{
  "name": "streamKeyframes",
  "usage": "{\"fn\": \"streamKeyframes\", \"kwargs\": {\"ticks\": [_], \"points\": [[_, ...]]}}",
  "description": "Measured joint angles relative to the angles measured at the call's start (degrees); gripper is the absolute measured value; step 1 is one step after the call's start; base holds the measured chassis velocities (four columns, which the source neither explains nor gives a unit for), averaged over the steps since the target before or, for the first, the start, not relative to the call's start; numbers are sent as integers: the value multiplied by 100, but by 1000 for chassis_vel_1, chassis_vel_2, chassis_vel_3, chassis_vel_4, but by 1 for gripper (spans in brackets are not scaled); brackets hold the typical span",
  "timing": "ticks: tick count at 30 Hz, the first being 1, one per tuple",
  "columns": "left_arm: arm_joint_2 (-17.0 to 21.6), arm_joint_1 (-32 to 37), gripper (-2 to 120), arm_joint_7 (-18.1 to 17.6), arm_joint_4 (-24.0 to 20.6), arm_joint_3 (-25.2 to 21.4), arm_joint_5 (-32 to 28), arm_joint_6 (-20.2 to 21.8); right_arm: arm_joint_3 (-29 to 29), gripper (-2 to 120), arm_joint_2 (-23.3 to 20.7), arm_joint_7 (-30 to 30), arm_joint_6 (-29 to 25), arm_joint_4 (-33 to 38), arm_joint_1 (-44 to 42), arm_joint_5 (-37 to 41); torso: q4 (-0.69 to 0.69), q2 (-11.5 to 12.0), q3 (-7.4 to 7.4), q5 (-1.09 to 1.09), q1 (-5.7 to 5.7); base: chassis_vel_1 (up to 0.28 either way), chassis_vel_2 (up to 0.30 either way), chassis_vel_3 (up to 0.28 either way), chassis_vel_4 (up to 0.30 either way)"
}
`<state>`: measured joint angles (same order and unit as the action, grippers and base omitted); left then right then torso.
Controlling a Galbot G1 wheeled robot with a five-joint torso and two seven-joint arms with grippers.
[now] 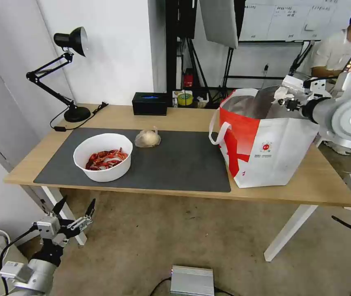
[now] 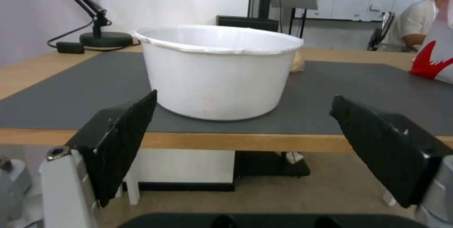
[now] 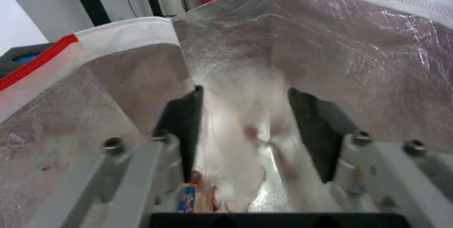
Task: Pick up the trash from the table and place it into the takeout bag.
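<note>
From the head view, a light wood worktop [image 1: 175, 119] carries a dark grey mat [image 1: 183, 164]; on the mat sits a white round bowl [image 1: 103, 157] holding red crayfish shells [image 1: 106, 158], with a small knotted clear bag [image 1: 147, 138] just to the right of it. A white and red takeout bag [image 1: 266, 139] stands upright at the robot's right end of the worktop, its foil-lined mouth open. The right gripper [image 1: 284, 98] hangs over the bag's mouth, while the left gripper [image 1: 76, 207] is held low, in front of the worktop's front edge, its fingers spread apart and empty. A black desk lamp [image 1: 66, 70] and a black box [image 1: 150, 103] stand at the back. From the left wrist view, the two black fingers [image 2: 125, 132] stand wide apart, the bowl [image 2: 217, 72] beyond them near the worktop's front edge. From the right wrist view, the fingers [image 3: 182, 121] are parted inside the bag's silver lining [image 3: 354, 61], with a blurred crumpled white tissue [image 3: 240, 129] between them; whether they grip it cannot be told
</note>
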<state>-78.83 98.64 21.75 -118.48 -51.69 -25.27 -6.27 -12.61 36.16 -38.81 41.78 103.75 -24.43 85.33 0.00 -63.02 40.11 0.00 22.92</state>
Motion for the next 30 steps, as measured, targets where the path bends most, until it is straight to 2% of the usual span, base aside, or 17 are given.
{"fn": "streamKeyframes", "kwargs": {"ticks": [2, 3, 6, 7, 8, 10, 11, 12, 13, 14, 16, 18, 19, 22, 30], "points": [[-16, -23, 100, 1, 0, 16, 15, 3, -22, 61, 12, 75, -39, 4, -30, -50, 0, 0, 0, 0, 0, 0, 0, 0, 0], [-16, -23, 100, 1, 0, 16, 15, 3, -22, 61, 12, 75, -39, 4, -30, -50, 0, 0, 0, 0, 0, 0, 0, 0, 0], [-48, -59, 100, 2, 24, 30, 39, 5, -40, 75, 41, 350, -229, 25, -109, -322, 0, 0, 0, 0, 0, 0, 0, 0, 0], [-48, -59, 100, 2, 24, 30, 39, 5, -40, 75, 41, 350, -229, 25, -109, -322, 0, 0, 0, 0, 0, 0, 0, 0, 0], [-57, -66, 100, 2, 27, 35, 45, 5, -48, 79, 59, 472, -363, 42, -148, -458, 0, 0, 0, 0, 0, 0, 0, 0, 0], [-82, -75, 100, 3, 28, 39, 59, 6, -81, 89, 98, 957, -980, 83, -320, -1080, 1, 0, 0, 0, 0, 0, 0, 0, 0], [-82, -75, 100, 3, 28, 39, 59, 6, -81, 89, 98, 957, -980, 83, -320, -1080, 1, 0, 0, 0, 0, 0, 0, 0, 0], [-93, -74, 100, 4, 28, 37, 63, 6, -102, 94, 115, 1267, -1434, 95, -431, -1523, 0, 0, 0, 0, 0, 0, 0, 0, 0], [-107, -60, 100, 9, 23, 35, 66, 6, -147, 97, 127, 1744, -2110, 113, -595, -2053, 0, 0, 0, 0, 0, 0, 0, 0, 0], [-107, -60, 100, 9, 23, 35, 66, 6, -147, 97, 127, 1744, -2110, 113, -595, -2053, 0, 0, 0, 0, 0, 0, 0, 0, 0], [-124, -29, 100, 14, 24, 27, 66, 4, -234, 99, 129, 2412, -3038, 247, -939, -2643, 0, 0, 0, 0, 0, 0, 0, 0, 0], [-126, -35, 100, 15, 53, 18, 67, 0, -306, 100, 121, 2716, -3629, 451, -1265, -3119, 1, 0, 0, -1, -1, 0, 0, 0, 0], [-126, -35, 100, 15, 53, 18, 67, 0, -306, 100, 121, 2716, -3629, 451, -1265, -3119, 1, 0, 0, -1, -1, 0, 0, 0, 0], [-114, -91, 100, 16, 93, 19, 85, -1, -397, 100, 187, 2906, -4237, 739, -1755, -3863, 0, 0, 0, 0, -1, 0, 0, 0, 0], [-52, -108, 100, 0, 169, -38, 82, -1, -586, 100, 492, 3135, -4880, 1175, -2454, -4644, 0, -1, 0, 0, -1, 0, 0, 0, 0]]}}
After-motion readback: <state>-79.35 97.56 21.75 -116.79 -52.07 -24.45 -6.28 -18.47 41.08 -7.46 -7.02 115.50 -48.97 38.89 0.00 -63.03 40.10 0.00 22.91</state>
